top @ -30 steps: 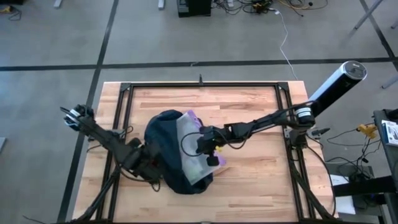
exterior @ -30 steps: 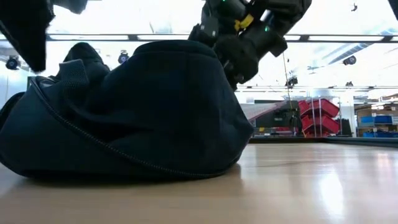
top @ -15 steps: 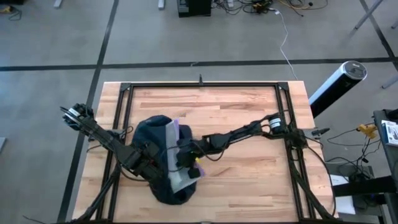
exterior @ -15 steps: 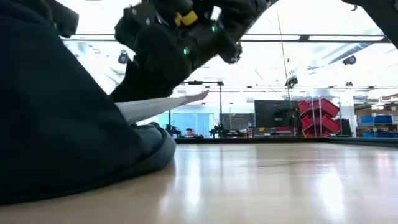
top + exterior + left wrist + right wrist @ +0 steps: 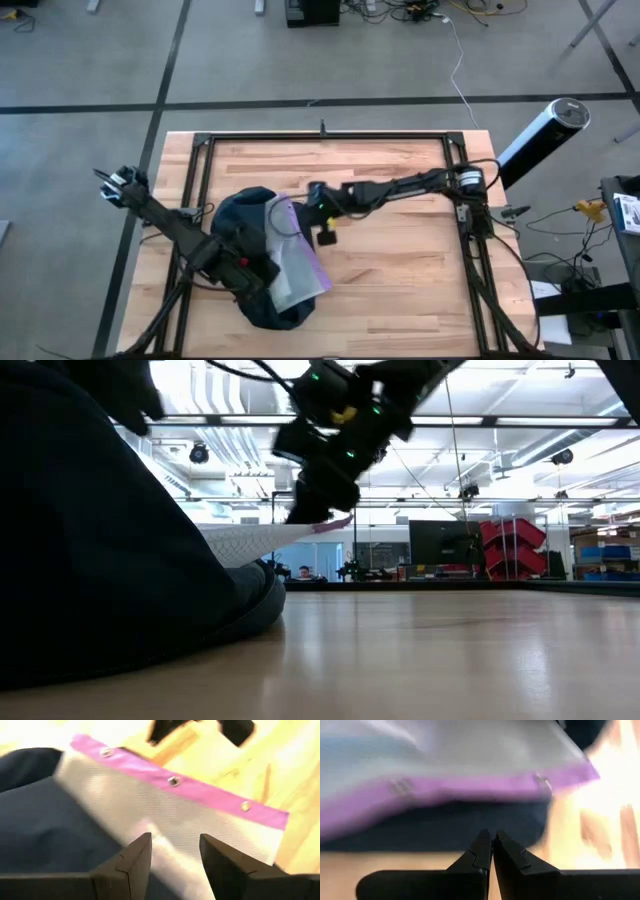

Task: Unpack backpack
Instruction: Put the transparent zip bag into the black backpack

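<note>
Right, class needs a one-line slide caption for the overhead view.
Left tool hovers over the navy backpack with its purple-edged pouch half out; right tool hovers shut beside it.

Pouch (image 5: pixel 293 262): clear/whitish mesh, flat, purple-pink edge w/ small metal snaps; lies tilted, far edge lifted off worktop in low view.
Worktop (image 5: pixel 400 290): light wood planks, mostly bare on right half.
Frame (image 5: pixel 322 137): black metal rails round worktop edge.
Floor (image 5: pixel 250 50): grey, dark seam lines.
Cables (image 5: pixel 420 12): tangle on floor past far side of worktop; one white lead runs toward worktop's right corner.
Cylinder (image 5: pixel 540 135): white w/ dark cap, off right far corner.
Room behind: red bins (image 5: pixel 512 545) on rack, ceiling lights, dark screen-like panel (image 5: pixel 440 545).
</note>
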Action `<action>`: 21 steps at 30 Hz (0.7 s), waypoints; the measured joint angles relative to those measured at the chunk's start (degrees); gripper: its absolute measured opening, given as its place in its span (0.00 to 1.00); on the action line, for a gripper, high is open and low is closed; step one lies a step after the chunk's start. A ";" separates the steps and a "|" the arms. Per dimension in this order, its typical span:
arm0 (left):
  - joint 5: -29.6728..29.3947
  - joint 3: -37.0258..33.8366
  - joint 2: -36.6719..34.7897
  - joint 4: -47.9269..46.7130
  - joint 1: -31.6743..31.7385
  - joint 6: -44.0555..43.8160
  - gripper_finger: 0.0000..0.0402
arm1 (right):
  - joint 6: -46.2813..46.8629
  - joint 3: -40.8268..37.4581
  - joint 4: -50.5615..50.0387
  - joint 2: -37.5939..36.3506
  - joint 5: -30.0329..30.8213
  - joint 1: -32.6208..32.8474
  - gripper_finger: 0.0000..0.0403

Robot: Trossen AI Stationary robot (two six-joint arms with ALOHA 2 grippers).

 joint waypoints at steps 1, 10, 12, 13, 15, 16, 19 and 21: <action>-0.27 -1.43 0.62 3.90 0.83 1.99 0.39 | 0.17 -1.65 1.35 -0.27 -0.62 -0.42 0.00; 1.89 -7.75 8.69 22.76 8.54 12.11 0.39 | 2.92 -3.56 17.70 5.02 -10.89 3.47 0.00; 4.57 -7.82 10.72 22.23 9.06 12.18 0.39 | 3.16 -2.02 19.23 7.52 -10.97 4.42 0.00; 6.02 -7.86 11.60 22.15 9.15 12.25 0.39 | 3.28 -0.98 20.19 8.56 -10.97 4.78 0.00; 8.84 -7.83 12.86 21.50 9.17 12.44 0.39 | 3.59 1.29 21.05 10.60 -11.01 5.08 0.00; 10.03 -7.81 13.33 20.66 9.17 12.23 0.39 | 3.74 2.20 20.95 11.85 -11.07 5.14 0.00; 12.26 -7.52 14.00 17.02 8.95 10.08 0.39 | 4.76 3.44 18.16 14.86 -11.30 4.80 0.00; 14.36 -7.79 14.51 12.98 8.37 8.56 0.39 | 4.47 3.48 14.75 15.20 -11.25 4.34 0.00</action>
